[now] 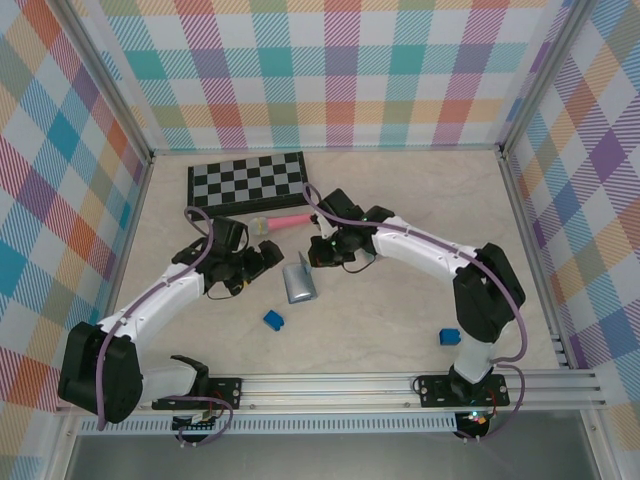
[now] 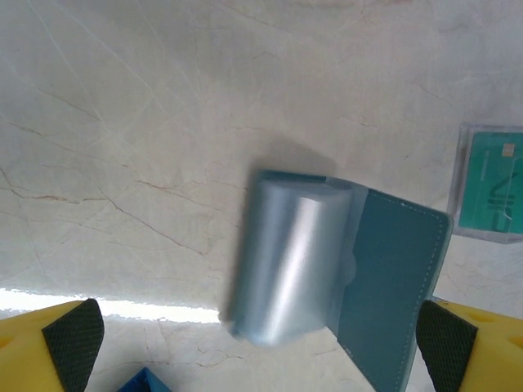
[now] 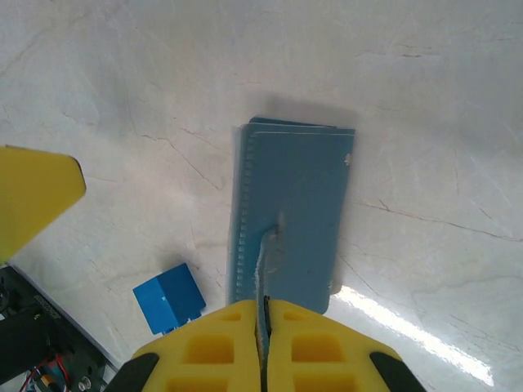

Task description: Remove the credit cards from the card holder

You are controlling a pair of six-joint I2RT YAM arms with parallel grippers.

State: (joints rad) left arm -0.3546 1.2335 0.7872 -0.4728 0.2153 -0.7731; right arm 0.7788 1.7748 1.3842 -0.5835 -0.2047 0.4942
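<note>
The slate-blue card holder [image 1: 299, 284] lies in the middle of the table, between my two grippers. In the left wrist view it is folded open, with a dark blue flap raised beside the pale shiny body. My left gripper [image 2: 260, 347] hangs wide open above it, one yellow finger on each side, touching nothing. My right gripper [image 3: 264, 306] is shut on the thin raised edge of the holder's flap [image 3: 270, 253], above the holder [image 3: 298, 188]. The credit cards in the holder are hidden.
A grey box with a teal chip card inside [image 2: 490, 184] lies just beyond the holder. Small blue blocks sit near the front [image 1: 273, 320] [image 1: 449, 337], one beside the holder [image 3: 169, 298]. A checkerboard [image 1: 248, 178] and a pink stick [image 1: 285, 220] lie at the back.
</note>
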